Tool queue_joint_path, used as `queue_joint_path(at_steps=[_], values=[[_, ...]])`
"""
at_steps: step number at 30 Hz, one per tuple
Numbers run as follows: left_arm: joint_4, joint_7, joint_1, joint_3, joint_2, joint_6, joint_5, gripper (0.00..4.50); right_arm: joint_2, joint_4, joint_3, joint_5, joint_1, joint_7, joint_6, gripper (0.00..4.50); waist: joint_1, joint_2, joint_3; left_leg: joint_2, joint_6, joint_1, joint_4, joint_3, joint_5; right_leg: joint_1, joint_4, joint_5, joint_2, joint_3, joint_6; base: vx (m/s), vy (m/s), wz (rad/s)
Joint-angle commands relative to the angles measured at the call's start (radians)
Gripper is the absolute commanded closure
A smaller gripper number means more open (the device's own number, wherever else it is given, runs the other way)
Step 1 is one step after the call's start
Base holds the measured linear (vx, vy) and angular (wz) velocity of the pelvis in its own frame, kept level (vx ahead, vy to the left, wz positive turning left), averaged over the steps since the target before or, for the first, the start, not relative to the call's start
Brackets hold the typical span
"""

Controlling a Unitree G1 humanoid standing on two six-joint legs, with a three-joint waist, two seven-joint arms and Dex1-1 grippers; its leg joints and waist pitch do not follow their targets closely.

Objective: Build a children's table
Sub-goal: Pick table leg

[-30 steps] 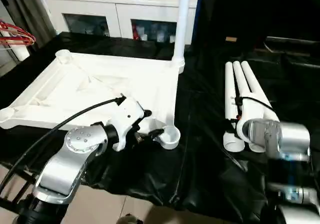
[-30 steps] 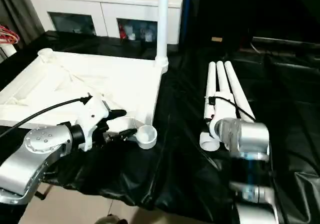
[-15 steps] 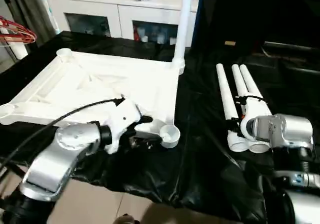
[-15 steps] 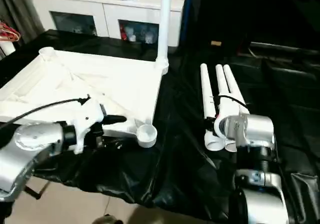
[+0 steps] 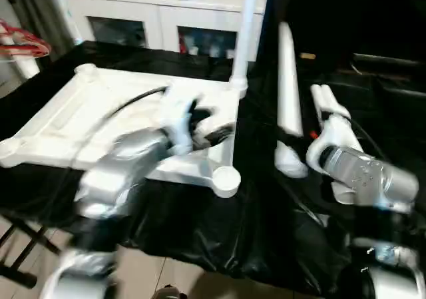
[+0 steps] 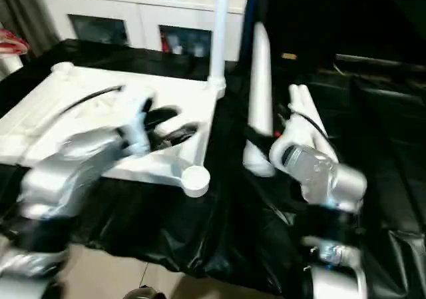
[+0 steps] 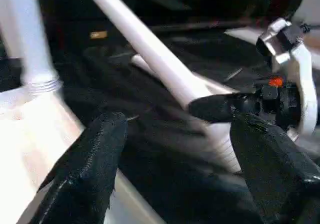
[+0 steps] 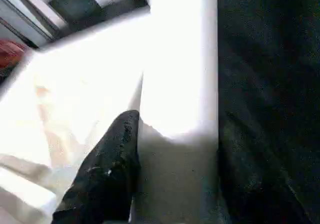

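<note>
The children's table top (image 5: 100, 112) lies underside up on black cloth, with one leg (image 5: 241, 26) standing in its far right corner socket. My right gripper (image 5: 294, 140) is shut on a second leg (image 5: 285, 79) and holds it off the cloth, its narrow end tilted up and away. In the right wrist view this leg (image 8: 180, 84) runs beside a black finger (image 8: 105, 179). Two more legs (image 5: 327, 106) lie on the cloth to the right of it. My left gripper (image 5: 216, 126) hovers open over the top's right side, its fingers (image 7: 85, 169) spread wide towards the held leg (image 7: 165, 69).
A white cabinet (image 5: 133, 19) with glass doors stands behind the table. A red hanger (image 5: 23, 46) shows at the far left. The near right corner socket (image 5: 226, 179) sits close to the cloth's front edge, with floor below.
My right gripper has picked one leg off the cloth and swung it up and to the left. My left arm has moved from the near corner socket up over the top's right side.
</note>
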State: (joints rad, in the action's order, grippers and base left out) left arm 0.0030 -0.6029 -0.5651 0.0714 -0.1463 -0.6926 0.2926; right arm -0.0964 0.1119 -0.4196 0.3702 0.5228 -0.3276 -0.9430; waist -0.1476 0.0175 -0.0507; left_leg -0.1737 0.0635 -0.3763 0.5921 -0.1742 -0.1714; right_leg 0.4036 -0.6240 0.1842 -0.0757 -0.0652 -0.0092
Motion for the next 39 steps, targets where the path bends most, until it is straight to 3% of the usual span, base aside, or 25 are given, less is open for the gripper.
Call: queue_joint_path(at_steps=[1, 2, 3, 4, 6, 8, 10, 12, 16, 25, 27, 29, 31, 39], values=[[0.028, 0.025, -0.022, -0.024, 0.016, -0.018, 0.019, 0.4, 0.007, -0.05, -0.008, 0.038, -0.015, -0.026, 0.025, 2.61, -0.006, 0.002, 0.075, -0.039, 0.009, 0.008, -0.063, 0.019, -0.152, -0.053, 0.074, 0.125, -0.068, 0.044, -0.156, 0.0, 0.0, 0.0], [0.075, 0.057, -0.068, -0.062, 0.078, -0.05, 0.066, 0.36, 0.041, -0.123, -0.012, 0.097, -0.05, -0.076, 0.041, 2.61, -0.006, 0.004, 0.075, -0.041, 0.005, 0.011, -0.063, 0.018, -0.154, -0.051, 0.074, 0.124, -0.069, 0.045, -0.161, 0.0, 0.0, 0.0], [0.079, 0.059, -0.072, -0.066, 0.083, -0.052, 0.07, 0.25, 0.044, -0.13, -0.012, 0.103, -0.053, -0.08, 0.043, 2.61, -0.009, 0.004, 0.076, -0.039, -0.005, 0.007, -0.059, 0.016, -0.149, -0.055, 0.076, 0.12, -0.07, 0.044, -0.167, 0.0, 0.0, 0.0], [0.118, 0.081, -0.11, -0.102, 0.124, -0.083, 0.106, 0.11, 0.075, -0.187, -0.024, 0.158, -0.074, -0.117, 0.066, 2.61, -0.011, 0.005, 0.081, -0.042, -0.01, 0.009, -0.058, 0.02, -0.142, -0.054, 0.071, 0.105, -0.072, 0.043, -0.174, 0.0, 0.0, 0.0], [0.167, 0.108, -0.163, -0.154, 0.168, -0.126, 0.157, 0.0, 0.103, -0.26, -0.032, 0.23, -0.102, -0.153, 0.084, 2.61, -0.012, 0.008, 0.075, -0.043, -0.036, -0.001, -0.06, 0.024, -0.136, -0.056, 0.072, 0.101, -0.072, 0.039, -0.188, 0.0, 0.0, 0.0], [0.179, 0.113, -0.182, -0.175, 0.183, -0.14, 0.187, 0.0, 0.106, -0.289, -0.026, 0.255, -0.117, -0.174, 0.089, 2.61, -0.015, 0.007, 0.072, -0.043, -0.039, 0.004, -0.059, 0.021, -0.161, -0.051, 0.082, 0.156, -0.073, 0.04, -0.181, 0.0, 0.0, 0.0], [0.185, 0.116, -0.194, -0.188, 0.191, -0.148, 0.206, 0.0, 0.106, -0.306, -0.019, 0.27, -0.127, -0.187, 0.094, 2.61, -0.018, 0.008, 0.071, -0.042, -0.036, 0.002, -0.061, 0.022, -0.165, -0.053, 0.086, 0.2, -0.074, 0.04, -0.161, 0.0, 0.0, 0.0], [0.182, 0.123, -0.242, -0.248, 0.235, -0.192, 0.303, 0.0, 0.092, -0.366, 0.016, 0.321, -0.168, -0.252, 0.07, 2.61, -0.019, 0.003, 0.071, -0.04, -0.035, 0.003, -0.059, 0.018, -0.164, -0.052, 0.09, 0.226, -0.072, 0.04, -0.149, 0.0, 0.0, 0.0], [0.176, 0.13, -0.271, -0.304, 0.265, -0.234, 0.379, 0.0, 0.069, -0.389, 0.057, 0.327, -0.192, -0.293, 0.061, 2.61, -0.025, 0.005, 0.07, -0.043, -0.029, 0.001, -0.063, 0.023, -0.176, -0.049, 0.095, 0.269, -0.074, 0.038, -0.134, 0.0, 0.0, 0.0], [0.178, 0.159, -0.283, -0.344, 0.264, -0.251, 0.429, 0.0, 0.012, -0.396, 0.119, 0.348, -0.205, -0.334, 0.065, 2.61, -0.03, 0.0, 0.071, -0.045, -0.032, -0.002, -0.065, 0.024, -0.15, -0.052, 0.095, 0.247, -0.074, 0.04, -0.114, 0.0, 0.0, 0.0], [0.185, 0.169, -0.287, -0.354, 0.264, -0.251, 0.438, 0.36, 0.005, -0.393, 0.128, 0.352, -0.206, -0.342, 0.063, 2.61, -0.029, -0.001, 0.072, -0.045, -0.034, -0.003, -0.064, 0.024, -0.137, -0.052, 0.092, 0.216, -0.074, 0.04, -0.12, 0.0, 0.0, 0.0], [0.176, 0.172, -0.284, -0.356, 0.264, -0.257, 0.45, 0.36, -0.003, -0.395, 0.137, 0.352, -0.21, -0.348, 0.065, 2.61, -0.03, 0.0, 0.072, -0.045, -0.037, -0.003, -0.063, 0.023, -0.13, -0.051, 0.091, 0.202, -0.074, 0.04, -0.128, 0.0, 0.0, 0.0], [0.169, 0.174, -0.281, -0.359, 0.267, -0.264, 0.468, 0.39, -0.008, -0.395, 0.143, 0.355, -0.213, -0.349, 0.068, 2.61, -0.03, -0.001, 0.072, -0.045, -0.038, -0.003, -0.063, 0.023, -0.127, -0.052, 0.09, 0.205, -0.075, 0.039, -0.131, 0.0, 0.0, 0.0], [0.164, 0.176, -0.274, -0.357, 0.267, -0.272, 0.489, 1.19, -0.038, -0.392, 0.17, 0.371, -0.221, -0.344, 0.071, 2.61, -0.03, -0.001, 0.07, -0.045, -0.035, -0.003, -0.064, 0.022, -0.138, -0.051, 0.095, 0.234, -0.075, 0.039, -0.119, 0.0, 0.0, 0.0]])
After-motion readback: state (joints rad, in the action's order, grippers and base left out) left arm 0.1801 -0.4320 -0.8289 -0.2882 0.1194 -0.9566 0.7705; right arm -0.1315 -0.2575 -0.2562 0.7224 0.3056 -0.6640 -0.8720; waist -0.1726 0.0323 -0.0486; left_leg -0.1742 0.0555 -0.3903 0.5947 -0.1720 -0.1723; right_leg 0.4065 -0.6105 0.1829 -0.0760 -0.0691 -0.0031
